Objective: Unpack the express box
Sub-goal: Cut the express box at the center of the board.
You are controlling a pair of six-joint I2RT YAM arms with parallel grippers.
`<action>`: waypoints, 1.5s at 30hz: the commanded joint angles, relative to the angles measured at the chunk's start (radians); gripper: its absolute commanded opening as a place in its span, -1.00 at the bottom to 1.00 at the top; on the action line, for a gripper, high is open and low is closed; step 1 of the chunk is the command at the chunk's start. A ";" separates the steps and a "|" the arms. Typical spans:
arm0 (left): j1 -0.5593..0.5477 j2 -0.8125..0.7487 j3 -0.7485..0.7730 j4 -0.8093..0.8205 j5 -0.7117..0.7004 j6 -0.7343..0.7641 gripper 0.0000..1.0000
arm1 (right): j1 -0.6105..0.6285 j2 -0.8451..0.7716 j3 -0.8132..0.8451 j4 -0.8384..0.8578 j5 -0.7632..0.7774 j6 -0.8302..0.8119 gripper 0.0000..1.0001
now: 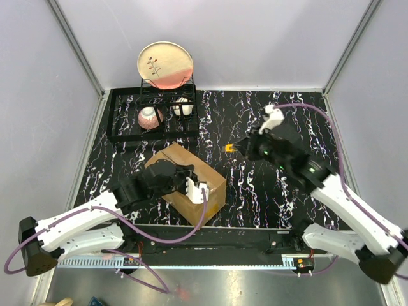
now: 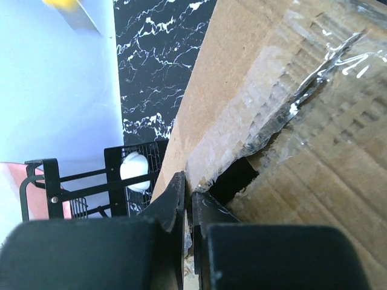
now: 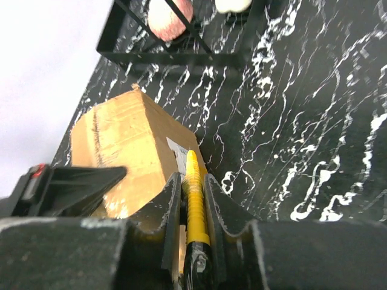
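Observation:
The express box (image 1: 191,175) is a brown cardboard carton lying at an angle on the black marbled table, left of centre. Its top (image 2: 314,151) carries clear tape, and a dark torn hole opens in the seam. My left gripper (image 1: 203,190) rests on the box top. In the left wrist view my left gripper (image 2: 188,193) is shut, with a thin sliver of the torn flap edge pinched between its fingers. My right gripper (image 1: 237,148) hovers right of the box, shut on a yellow ribbed utility knife (image 3: 193,181). The knife tip points toward the box (image 3: 121,139).
A black dish rack (image 1: 121,118) stands at the back left, holding a pink-and-cream plate (image 1: 165,64), a pink bowl (image 1: 150,117) and a white cup (image 1: 183,106). Grey walls close in the table on three sides. Purple cables trail from both arms.

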 commanded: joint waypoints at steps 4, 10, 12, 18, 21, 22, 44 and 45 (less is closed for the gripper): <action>0.008 -0.042 -0.037 0.034 -0.074 0.001 -1.00 | -0.003 -0.274 -0.044 -0.104 -0.099 -0.219 -1.00; 0.048 -0.017 -0.035 0.043 -0.064 -0.017 -1.00 | -0.003 -0.299 -0.021 -0.133 -0.281 -0.325 -1.00; 0.063 0.007 -0.015 0.031 -0.065 -0.115 -1.00 | 0.000 -0.290 -0.011 -0.140 -0.321 -0.337 -1.00; 0.076 0.024 0.052 -0.042 -0.071 -0.301 -1.00 | 0.003 -0.273 -0.035 -0.085 -0.423 -0.373 -1.00; 0.083 0.024 0.040 -0.026 -0.068 -0.312 -1.00 | 0.012 -0.253 -0.069 -0.008 -0.464 -0.353 -1.00; 0.085 0.026 0.034 -0.018 -0.067 -0.312 -1.00 | 0.015 -0.249 -0.075 0.027 -0.466 -0.350 -1.00; 0.113 0.052 0.077 -0.069 -0.007 -0.338 -1.00 | 0.353 -0.187 -0.145 0.136 -0.055 -0.481 -1.00; 0.113 0.052 0.077 -0.070 -0.005 -0.335 -1.00 | 0.356 -0.184 -0.147 0.141 -0.055 -0.483 -1.00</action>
